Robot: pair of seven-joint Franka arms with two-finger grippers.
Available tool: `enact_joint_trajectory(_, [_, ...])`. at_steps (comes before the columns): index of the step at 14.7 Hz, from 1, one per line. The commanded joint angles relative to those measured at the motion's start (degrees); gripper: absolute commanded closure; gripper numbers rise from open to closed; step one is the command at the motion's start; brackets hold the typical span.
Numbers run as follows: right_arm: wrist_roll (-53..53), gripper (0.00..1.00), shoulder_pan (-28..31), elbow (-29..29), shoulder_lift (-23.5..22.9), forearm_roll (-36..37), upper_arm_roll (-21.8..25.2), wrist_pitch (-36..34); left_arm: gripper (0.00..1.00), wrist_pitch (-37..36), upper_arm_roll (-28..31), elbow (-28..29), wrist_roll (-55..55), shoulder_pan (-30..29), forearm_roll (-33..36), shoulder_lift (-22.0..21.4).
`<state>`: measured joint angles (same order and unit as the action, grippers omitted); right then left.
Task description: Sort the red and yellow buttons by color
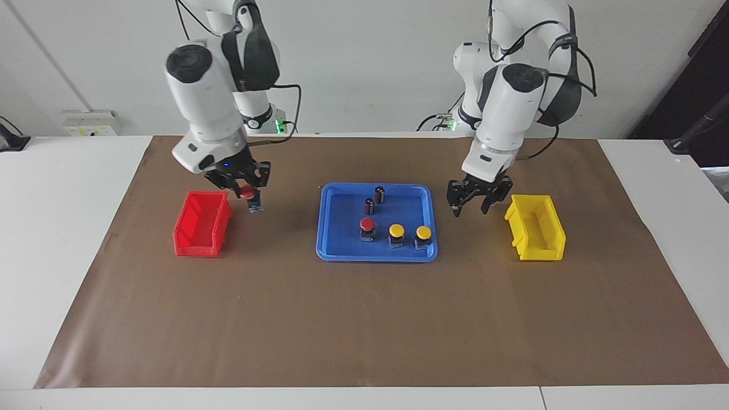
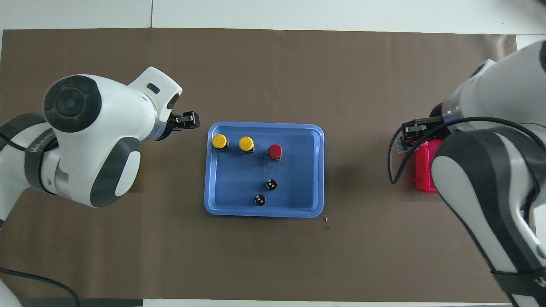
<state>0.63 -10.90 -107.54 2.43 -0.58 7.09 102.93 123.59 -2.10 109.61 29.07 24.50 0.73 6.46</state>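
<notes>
Right tool [image 1: 244,188] grips red button [image 1: 248,195] beside red bin [image 1: 200,232].

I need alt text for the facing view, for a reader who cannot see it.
The right tool holds a red button in the air beside the red bin. The blue tray still carries one red button, two yellow buttons and two dark cylinders. The left tool hangs open between tray and yellow bin.

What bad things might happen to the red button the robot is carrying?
The right gripper holds the red button in the air beside the red bin, not over it, so letting go now would likely drop it on the paper. The button hangs high, so it might bounce or roll away if it fell.
</notes>
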Motion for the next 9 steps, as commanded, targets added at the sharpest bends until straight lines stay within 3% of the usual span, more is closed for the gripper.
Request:
enact_joint_trajectory(1, [9.4, 0.81, 7.4, -8.2, 3.9, -0.5, -0.9, 3.8, 0.27, 1.6, 0.9, -0.3, 0.1, 0.6, 0.3, 3.2])
enact_joint_trajectory(5, [13.8, 0.81, 11.2, -18.0, 7.7, 1.1, -0.9, 12.4, 0.27, 4.5, 1.0, -0.4, 0.9, 3.0, -0.5, 6.3])
enact_joint_trajectory(9, [16.1, 0.81, 12.8, -22.2, 7.9, 2.3, -0.9, 16.3, 0.27, 4.3, 0.9, -0.3, 0.8, 3.5, -0.7, 6.4])
